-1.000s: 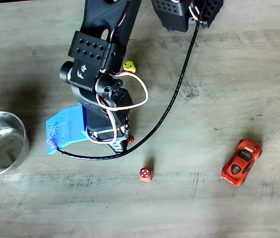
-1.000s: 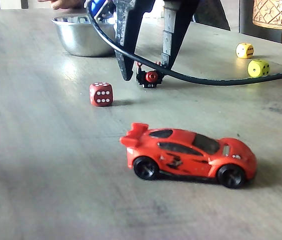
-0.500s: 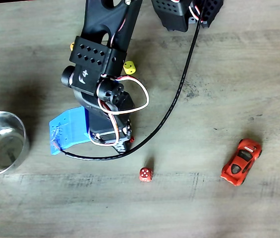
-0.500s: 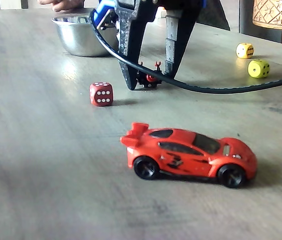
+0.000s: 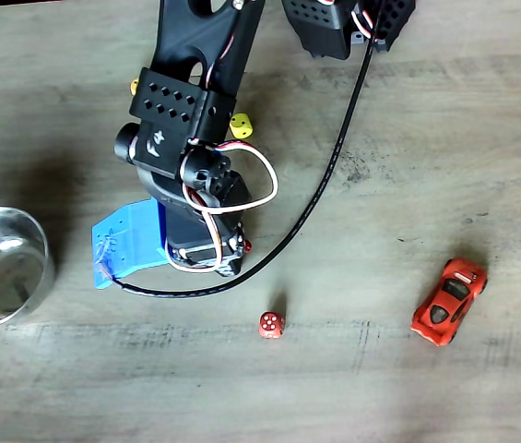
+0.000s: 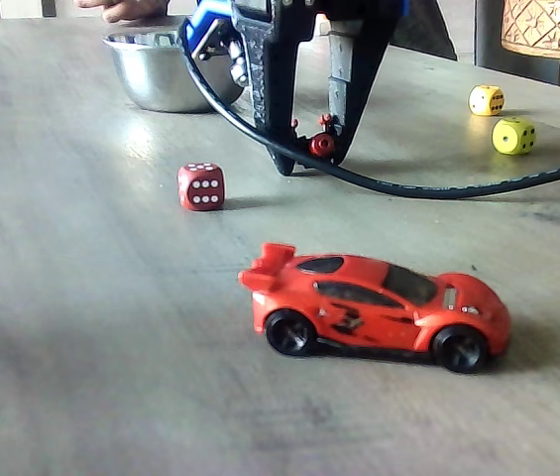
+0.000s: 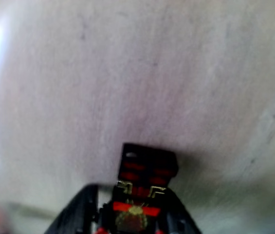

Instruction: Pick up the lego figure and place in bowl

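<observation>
The lego figure (image 6: 315, 145), black with red parts, sits between the two dark fingers of my gripper (image 6: 311, 164), which is shut on it at or just above the tabletop. From above, the gripper (image 5: 232, 260) hides most of it and a red bit of the figure (image 5: 247, 245) peeks out at the right. In the wrist view the figure (image 7: 149, 165) fills the gap of the gripper (image 7: 130, 219). The steel bowl (image 5: 41, 247) stands at the left table edge, well left of the gripper, and at the back left in the low fixed view as bowl (image 6: 156, 79).
A red die (image 5: 271, 324) lies just below-right of the gripper. A red toy car (image 5: 449, 301) sits at the right. A yellow die (image 5: 241, 124) lies by the arm. A black cable (image 5: 325, 185) curves across the table. A person's hand (image 6: 121, 8) rests behind the bowl.
The fingers have closed in a little more on the lego figure. The figure has shifted slightly and now sits a bit higher between them.
</observation>
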Controlling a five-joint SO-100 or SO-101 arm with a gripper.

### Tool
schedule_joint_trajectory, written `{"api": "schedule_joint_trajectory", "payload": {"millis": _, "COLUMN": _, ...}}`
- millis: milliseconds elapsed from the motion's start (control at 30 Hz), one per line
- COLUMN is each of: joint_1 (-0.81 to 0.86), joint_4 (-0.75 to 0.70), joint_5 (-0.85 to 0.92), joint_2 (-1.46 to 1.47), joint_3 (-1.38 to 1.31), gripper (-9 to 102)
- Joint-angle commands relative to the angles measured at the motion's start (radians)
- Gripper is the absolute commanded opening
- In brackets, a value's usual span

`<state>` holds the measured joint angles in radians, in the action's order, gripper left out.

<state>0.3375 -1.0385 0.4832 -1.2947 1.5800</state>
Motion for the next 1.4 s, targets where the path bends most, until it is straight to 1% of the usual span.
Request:
{"api": "schedule_joint_trajectory", "payload": {"millis": 0, "joint_1": 0.008, "joint_4": 0.009, "joint_5": 0.008, "joint_2": -0.006, "joint_3": -0.008, "gripper": 9}}
{"api": "schedule_joint_trajectory", "payload": {"millis": 267, "joint_1": 0.009, "joint_4": 0.011, "joint_5": 0.008, "joint_2": -0.031, "joint_3": -0.026, "gripper": 9}}
{"api": "schedule_joint_trajectory", "payload": {"millis": 567, "joint_1": 0.015, "joint_4": 0.012, "joint_5": 0.009, "joint_2": -0.201, "joint_3": -0.049, "gripper": 9}}
{"api": "schedule_joint_trajectory", "payload": {"millis": 800, "joint_1": 0.094, "joint_4": 0.012, "joint_5": 0.025, "joint_2": -0.253, "joint_3": -0.117, "gripper": 9}}
{"api": "schedule_joint_trajectory", "payload": {"millis": 1000, "joint_1": 0.152, "joint_4": 0.012, "joint_5": 0.198, "joint_2": -0.253, "joint_3": -0.186, "gripper": 9}}
{"api": "schedule_joint_trajectory", "payload": {"millis": 1233, "joint_1": 0.225, "joint_4": 0.014, "joint_5": 0.477, "joint_2": -0.253, "joint_3": -0.192, "gripper": 9}}
{"api": "schedule_joint_trajectory", "payload": {"millis": 1367, "joint_1": 0.265, "joint_4": 0.063, "joint_5": 0.611, "joint_2": -0.241, "joint_3": -0.215, "gripper": 9}}
